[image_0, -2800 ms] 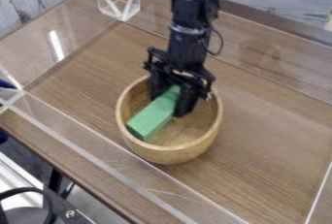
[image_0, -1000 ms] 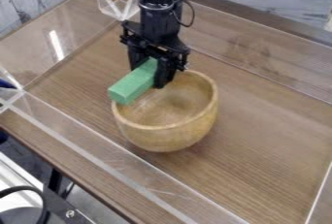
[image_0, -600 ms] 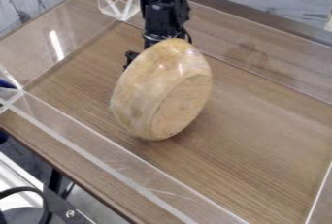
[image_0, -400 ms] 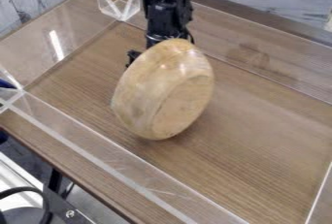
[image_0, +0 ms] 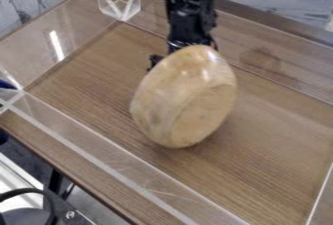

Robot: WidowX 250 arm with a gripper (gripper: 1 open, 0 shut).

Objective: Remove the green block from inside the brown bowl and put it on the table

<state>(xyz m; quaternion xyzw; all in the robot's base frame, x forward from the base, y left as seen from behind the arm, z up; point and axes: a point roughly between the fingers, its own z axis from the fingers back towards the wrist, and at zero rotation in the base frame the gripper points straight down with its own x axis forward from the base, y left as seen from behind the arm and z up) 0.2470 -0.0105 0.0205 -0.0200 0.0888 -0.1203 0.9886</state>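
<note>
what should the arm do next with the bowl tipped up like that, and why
Probably ease down and settle the brown bowl back on the table before anything else. The bowl stands on edge, its underside facing the camera and hiding the arm's tip, so the green block cannot be seen.

Brown wood-grain table [image_0: 78,78] edged by clear acrylic walls [image_0: 39,107]. Round light-brown wooden bowl [image_0: 186,97] tipped on its side, underside facing the camera.
</note>
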